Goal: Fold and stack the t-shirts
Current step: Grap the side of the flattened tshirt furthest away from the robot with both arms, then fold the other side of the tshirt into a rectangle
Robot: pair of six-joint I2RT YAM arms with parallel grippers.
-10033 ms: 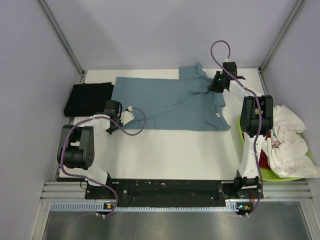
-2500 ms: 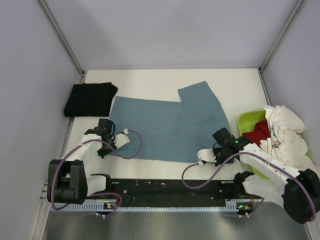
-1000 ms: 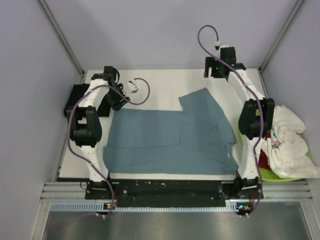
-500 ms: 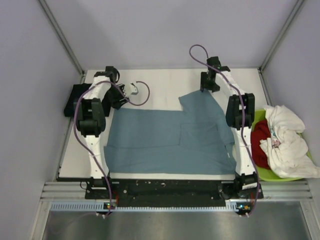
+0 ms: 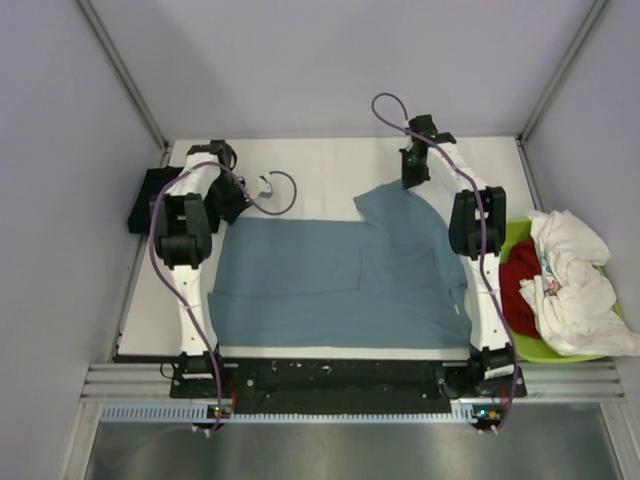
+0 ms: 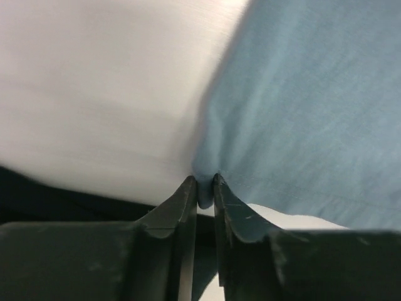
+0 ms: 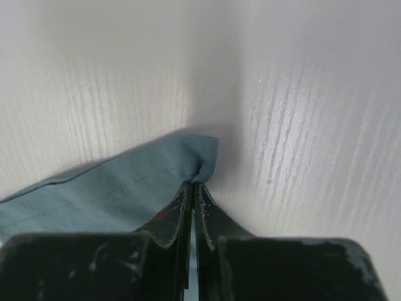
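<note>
The slate-blue t-shirt (image 5: 340, 285) lay mid-worktop (image 5: 330, 165), seemingly only part-folded, with the left end effector (image 6: 202, 186) and the right end effector (image 7: 193, 187) each clamped on a far corner, the black t-shirt (image 5: 145, 205) folded at the far-left corner, and the white t-shirt (image 5: 575, 285) and red t-shirt (image 5: 518, 290) heaped in the bin (image 5: 545, 349).

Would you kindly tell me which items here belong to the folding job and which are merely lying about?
Job:
slate-blue t-shirt
black t-shirt
white shirts
red shirt

Lying about:
lime-green bin
</note>
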